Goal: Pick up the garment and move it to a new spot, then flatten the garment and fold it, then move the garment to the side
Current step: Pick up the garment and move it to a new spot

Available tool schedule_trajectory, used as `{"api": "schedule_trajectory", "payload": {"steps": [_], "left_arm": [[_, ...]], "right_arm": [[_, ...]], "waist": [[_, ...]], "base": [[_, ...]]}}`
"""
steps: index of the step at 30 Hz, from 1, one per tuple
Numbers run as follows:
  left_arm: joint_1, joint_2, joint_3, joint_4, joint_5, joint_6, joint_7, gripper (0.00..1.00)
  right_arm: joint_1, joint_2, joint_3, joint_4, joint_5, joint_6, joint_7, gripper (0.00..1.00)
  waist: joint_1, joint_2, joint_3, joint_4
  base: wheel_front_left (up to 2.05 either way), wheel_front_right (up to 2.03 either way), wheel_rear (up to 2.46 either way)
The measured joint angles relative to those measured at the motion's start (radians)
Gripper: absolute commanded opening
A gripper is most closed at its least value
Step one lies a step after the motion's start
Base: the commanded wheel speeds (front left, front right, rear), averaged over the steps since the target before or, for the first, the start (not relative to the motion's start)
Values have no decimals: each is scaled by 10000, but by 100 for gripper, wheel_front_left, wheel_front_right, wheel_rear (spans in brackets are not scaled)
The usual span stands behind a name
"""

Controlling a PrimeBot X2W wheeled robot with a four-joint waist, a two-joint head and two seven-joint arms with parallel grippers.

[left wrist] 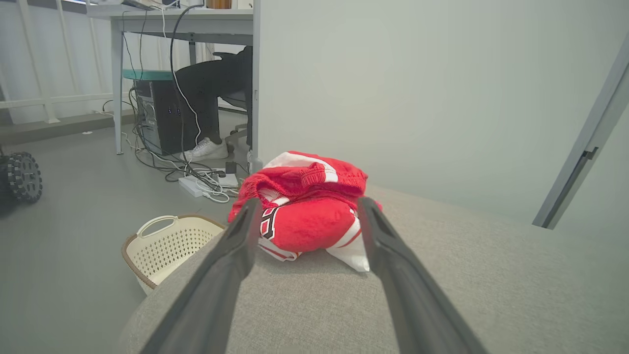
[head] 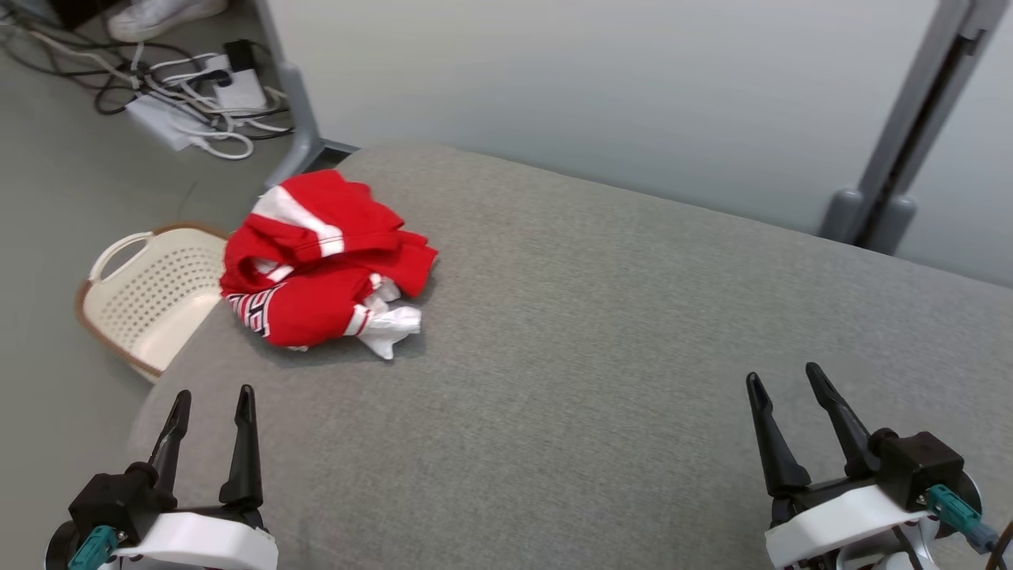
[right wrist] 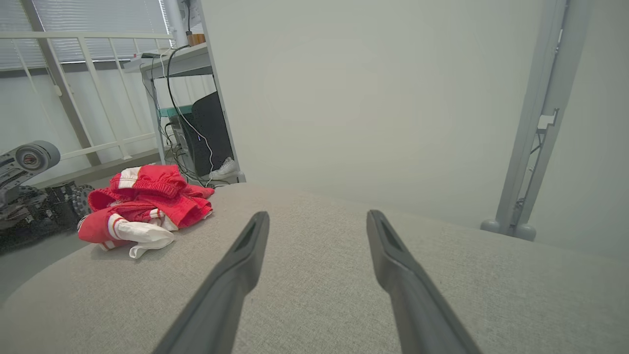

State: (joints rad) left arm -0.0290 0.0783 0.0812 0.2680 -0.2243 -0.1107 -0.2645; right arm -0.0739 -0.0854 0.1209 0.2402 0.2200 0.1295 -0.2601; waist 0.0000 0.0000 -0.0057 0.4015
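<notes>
A crumpled red garment (head: pixel 324 261) with white stripes and lettering lies bunched on the far left of the grey padded surface (head: pixel 601 332). My left gripper (head: pixel 214 400) is open at the near left edge, well short of the garment; in the left wrist view the garment (left wrist: pixel 304 211) sits just beyond its spread fingertips (left wrist: pixel 307 204). At the near right my right gripper (head: pixel 787 380) stands open over bare fabric, with nothing between its fingers. The right wrist view has the garment (right wrist: pixel 145 209) far off to the left of that gripper (right wrist: pixel 317 216).
A cream perforated laundry basket (head: pixel 150 293) stands on the floor by the surface's left edge. Cables and power strips (head: pixel 190 95) lie on the floor behind, near a person's white shoe (head: pixel 162 16). A pale partition wall (head: pixel 601 87) with grey posts runs along the back.
</notes>
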Motion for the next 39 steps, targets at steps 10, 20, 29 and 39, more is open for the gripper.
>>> {"api": "schedule_trajectory", "payload": {"steps": [10,20,29,39], "left_arm": [[35,-27,94,-15,23,-77,0,100],[33,-61,48,0,67,-111,0,100],[-184,-136,192,-15,102,-109,0,100],[-2307,-201,309,-12,-238,-102,0,100]], "right_arm": [[-32,98,56,-15,4,0,-2,100],[-23,109,-35,-40,-6,0,-2,100],[-24,113,-54,-63,-21,0,-2,100],[-545,-219,148,-257,-213,0,19,100]], "waist": [[0,0,-44,742],[0,0,-47,747],[0,0,6,723],[0,0,888,325]], "base": [[0,0,0],[0,0,0],[0,0,0],[0,0,0]]}}
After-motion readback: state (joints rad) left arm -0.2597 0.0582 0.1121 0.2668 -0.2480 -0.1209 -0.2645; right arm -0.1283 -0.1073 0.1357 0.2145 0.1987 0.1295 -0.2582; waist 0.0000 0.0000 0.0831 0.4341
